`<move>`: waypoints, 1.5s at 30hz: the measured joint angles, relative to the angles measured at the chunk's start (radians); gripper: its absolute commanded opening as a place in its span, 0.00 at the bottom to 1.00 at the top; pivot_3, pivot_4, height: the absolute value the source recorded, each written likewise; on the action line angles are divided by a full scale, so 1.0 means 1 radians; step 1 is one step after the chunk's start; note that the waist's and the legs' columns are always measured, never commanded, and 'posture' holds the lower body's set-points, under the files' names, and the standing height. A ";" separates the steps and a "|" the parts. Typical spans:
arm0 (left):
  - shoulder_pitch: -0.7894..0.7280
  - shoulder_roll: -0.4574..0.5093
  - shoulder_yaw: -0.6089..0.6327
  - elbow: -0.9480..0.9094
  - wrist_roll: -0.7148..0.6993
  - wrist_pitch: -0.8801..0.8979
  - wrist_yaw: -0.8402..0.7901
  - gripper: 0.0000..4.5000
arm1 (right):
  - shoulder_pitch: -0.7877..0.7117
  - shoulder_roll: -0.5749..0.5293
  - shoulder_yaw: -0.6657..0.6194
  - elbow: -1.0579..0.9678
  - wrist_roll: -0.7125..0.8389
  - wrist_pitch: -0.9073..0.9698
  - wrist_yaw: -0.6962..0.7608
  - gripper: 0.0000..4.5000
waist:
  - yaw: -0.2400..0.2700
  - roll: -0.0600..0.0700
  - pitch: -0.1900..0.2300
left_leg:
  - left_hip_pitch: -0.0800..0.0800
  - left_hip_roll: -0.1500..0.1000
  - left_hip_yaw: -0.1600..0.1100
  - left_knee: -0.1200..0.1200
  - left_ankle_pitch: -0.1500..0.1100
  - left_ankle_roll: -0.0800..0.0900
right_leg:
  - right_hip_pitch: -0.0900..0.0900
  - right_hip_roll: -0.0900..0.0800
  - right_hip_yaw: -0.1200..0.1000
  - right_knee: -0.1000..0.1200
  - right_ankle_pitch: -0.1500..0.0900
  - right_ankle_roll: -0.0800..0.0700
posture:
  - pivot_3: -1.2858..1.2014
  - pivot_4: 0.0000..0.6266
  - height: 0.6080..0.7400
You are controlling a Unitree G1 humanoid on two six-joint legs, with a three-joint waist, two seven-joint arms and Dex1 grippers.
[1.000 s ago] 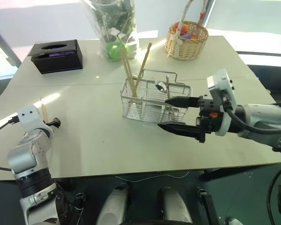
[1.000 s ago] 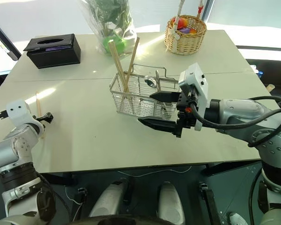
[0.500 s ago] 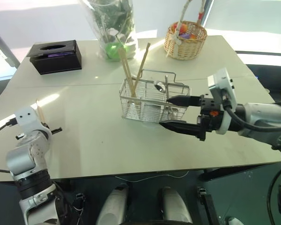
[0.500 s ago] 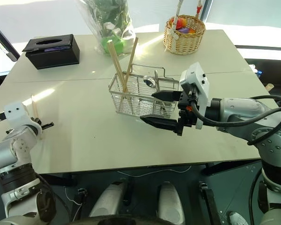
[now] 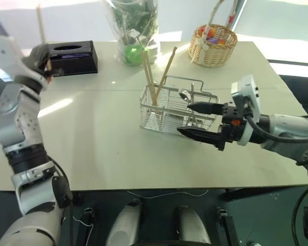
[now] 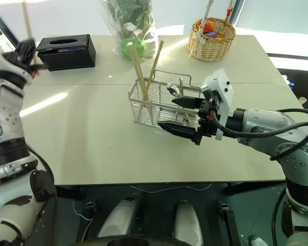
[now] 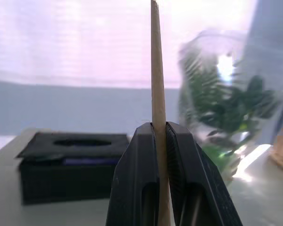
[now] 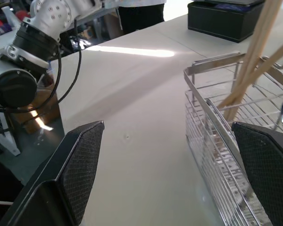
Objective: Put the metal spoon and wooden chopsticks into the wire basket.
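Left gripper (image 7: 159,136) now up off the tabletop (image 5: 102,148), lifted high to the left of the basket (image 5: 174,110), level with the black tissue box (image 5: 72,51). A second ago down at the tabletop's near left edge, fingers (image 7: 137,174) apart beside a lone chopstick; now clamped shut on that chopstick (image 7: 156,70), which stands upright between the pads and pokes well above the fingertips. Pick-up done, then; carry to the basket apparently just starting.

Right gripper (image 5: 197,121) hardly shifted: fingers spread wide, one at the basket's near right corner, the other just below and in front of it, gripping nothing. Touching the wire or just beside it, hard to tell. Probably there to steady the basket.

Inside the basket: three chopsticks (image 5: 156,77) leaning against each other in the left compartment, tips well above the rim; spoon (image 5: 185,95) standing in the right part, bowl up. So spoon already delivered, three sticks in, one more in hand.

Remaining work, by the look of it: swing the held stick rightward over the basket, tip it down into the left compartment next to the others, release. Main risk: the long stick catching on the leaning sticks or on the wire handle on the way in.

Beyond the basket, a wrapped plant (image 5: 133,31) and a wicker basket (image 5: 213,43), both well clear of the likely path.
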 measured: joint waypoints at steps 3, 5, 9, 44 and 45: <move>-0.055 -0.048 -0.046 0.072 -0.057 -0.074 -0.130 0.00 | 0.009 0.000 -0.024 0.001 -0.012 -0.006 -0.019 1.00 | -0.004 0.000 0.000 | 0.000 0.002 0.002 0.000 0.001 0.002 | -0.002 0.001 0.000 0.002 0.002 0.004 | 0.52 0.24 1.00; -0.093 -0.090 -0.062 0.118 -0.091 -0.114 -0.191 0.00 | 0.012 -0.001 -0.044 -0.002 -0.013 -0.011 -0.038 1.00 | -0.005 0.000 0.000 | 0.000 0.002 0.002 0.000 0.001 0.003 | -0.003 0.001 0.000 0.004 0.002 0.004 | 0.52 0.24 1.00; -0.132 -0.199 -0.088 0.172 -0.166 -0.174 -0.297 0.00 | 0.038 -0.008 -0.098 -0.021 -0.008 -0.012 -0.079 1.00 | -0.001 -0.001 0.000 | 0.000 0.003 0.002 0.002 0.001 0.003 | -0.002 0.001 0.000 0.005 0.002 0.004 | 0.52 0.24 1.00; 0.035 -0.437 -0.274 0.176 -0.225 -0.212 -0.428 0.20 | 0.105 -0.020 -0.139 -0.081 0.068 -0.028 -0.187 1.00 | 0.000 -0.001 0.001 | 0.001 0.003 0.003 0.004 0.001 0.004 | -0.001 0.001 0.000 0.006 0.000 0.001 | 0.52 0.24 1.00; 0.035 -0.436 -0.275 0.176 -0.223 -0.212 -0.429 0.27 | 0.104 -0.020 -0.138 -0.081 0.068 -0.029 -0.186 1.00 | 0.001 -0.001 0.001 | 0.001 0.003 0.003 0.004 0.001 0.004 | -0.001 0.001 0.000 0.006 0.000 0.001 | 0.52 0.24 1.00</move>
